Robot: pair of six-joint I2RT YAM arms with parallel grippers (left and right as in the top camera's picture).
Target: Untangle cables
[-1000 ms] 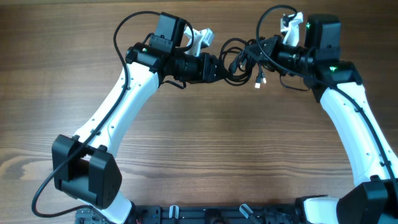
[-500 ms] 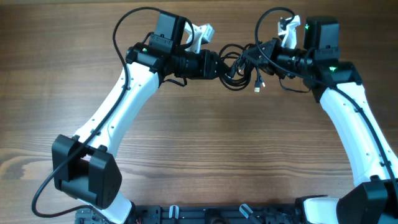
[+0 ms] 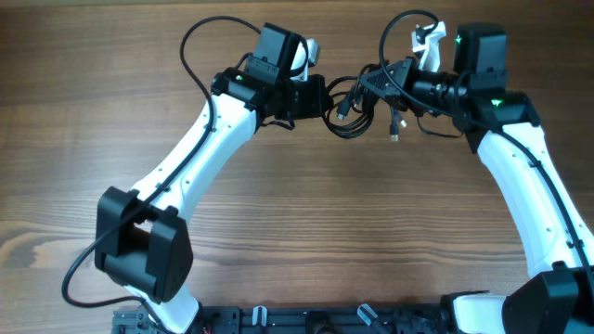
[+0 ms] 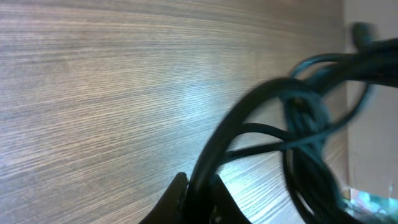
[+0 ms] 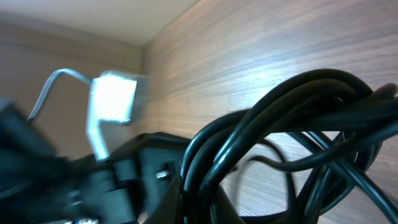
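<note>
At upper centre over the desk, the cables stretch sideways between left end effector and right end effector, both clamped onto them.

Both arms extended forward; left end effector and right end effector closed, facing each other.

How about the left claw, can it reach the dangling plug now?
Probably not yet: the left claw is shut on the cables, so it would have to let go first. The plug hangs uncovered beyond them, near the right claw.
</note>
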